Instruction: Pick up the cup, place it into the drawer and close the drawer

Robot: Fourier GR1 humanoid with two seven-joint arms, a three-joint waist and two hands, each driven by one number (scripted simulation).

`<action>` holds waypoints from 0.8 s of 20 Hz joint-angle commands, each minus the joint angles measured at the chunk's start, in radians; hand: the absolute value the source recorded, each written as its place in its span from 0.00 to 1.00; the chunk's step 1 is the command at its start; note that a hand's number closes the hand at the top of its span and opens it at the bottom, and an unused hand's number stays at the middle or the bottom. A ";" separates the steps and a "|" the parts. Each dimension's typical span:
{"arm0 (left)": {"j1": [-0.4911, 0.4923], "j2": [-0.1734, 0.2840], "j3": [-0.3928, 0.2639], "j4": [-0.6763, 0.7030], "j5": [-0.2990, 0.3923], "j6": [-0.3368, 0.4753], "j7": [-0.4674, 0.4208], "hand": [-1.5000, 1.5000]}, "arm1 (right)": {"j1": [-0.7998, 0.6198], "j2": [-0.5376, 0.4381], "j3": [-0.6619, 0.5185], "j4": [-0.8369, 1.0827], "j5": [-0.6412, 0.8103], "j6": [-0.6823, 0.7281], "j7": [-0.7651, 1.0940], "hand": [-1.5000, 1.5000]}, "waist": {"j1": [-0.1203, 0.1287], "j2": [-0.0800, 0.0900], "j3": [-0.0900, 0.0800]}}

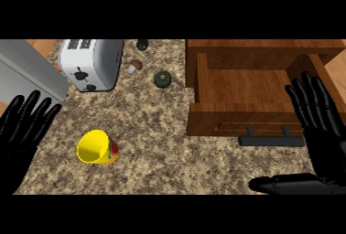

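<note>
A yellow cup (pixel 96 147) stands upright on the speckled counter (pixel 169 155), its mouth facing up. To its right stands a wooden drawer (pixel 246 87), pulled open, with a black handle (pixel 272 140) on its front. My left hand (pixel 24 125) shows at the left edge, open with fingers up, a short way left of the cup. At the right edge my right hand (pixel 321 132) is open too, its fingers over the drawer's right side and its thumb low by the handle. Neither hand touches the cup.
A white toaster (pixel 91 61) stands at the back left beside a grey appliance (pixel 30 75). Small items lie behind the cup: a dark green round thing (pixel 163 78), a brown and white mushroom (pixel 134 66) and a dark object (pixel 143 45).
</note>
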 commanded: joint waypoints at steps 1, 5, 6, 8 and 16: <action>0.000 0.054 0.084 0.138 0.141 -0.120 -0.008 0.00 | -0.031 -0.010 -0.009 0.042 -0.028 0.030 0.019 0.00 | -0.006 -0.001 0.001; -0.048 0.051 0.088 0.240 0.045 -0.115 -0.018 0.00 | -0.159 -0.003 -0.032 0.174 -0.012 0.020 0.021 0.00 | -0.005 -0.001 0.001; -0.059 0.038 0.099 0.283 0.003 -0.112 -0.056 0.00 | -0.138 -0.019 -0.054 0.129 -0.051 0.048 0.021 0.00 | -0.008 -0.002 0.001; -0.077 0.040 0.096 0.355 -0.026 -0.151 -0.091 0.00 | -0.136 -0.013 -0.053 0.180 -0.020 0.042 -0.005 0.00 | -0.008 -0.001 0.001; -0.187 0.039 0.111 0.634 -0.179 -0.147 -0.217 0.00 | -0.202 -0.044 -0.099 0.221 -0.061 0.096 -0.037 0.00 | -0.010 -0.001 0.001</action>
